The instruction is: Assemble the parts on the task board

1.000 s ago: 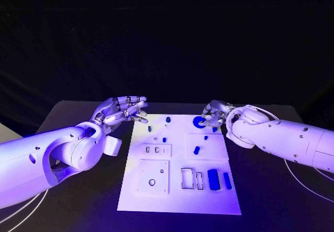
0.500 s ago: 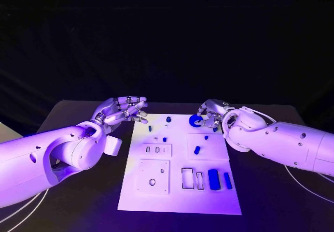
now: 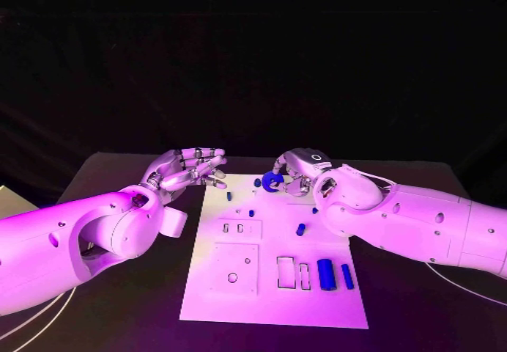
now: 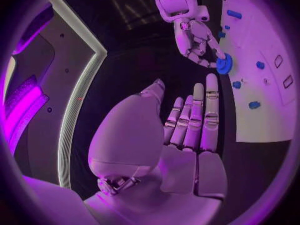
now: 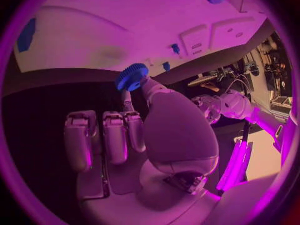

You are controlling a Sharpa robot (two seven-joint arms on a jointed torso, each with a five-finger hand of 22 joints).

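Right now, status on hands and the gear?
Right hand pinches blue gear above task board's far edge. Left hand open, holds nothing, beside the board. Nothing between them.

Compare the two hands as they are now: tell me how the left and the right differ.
The right hand pinches a blue toothed gear; the left hand holds nothing, its fingers apart. The right hand is over the far end of the task board; the left hand hovers beside the board's left edge, over the black table. Both are silver hands on white arms, near the board's far end.
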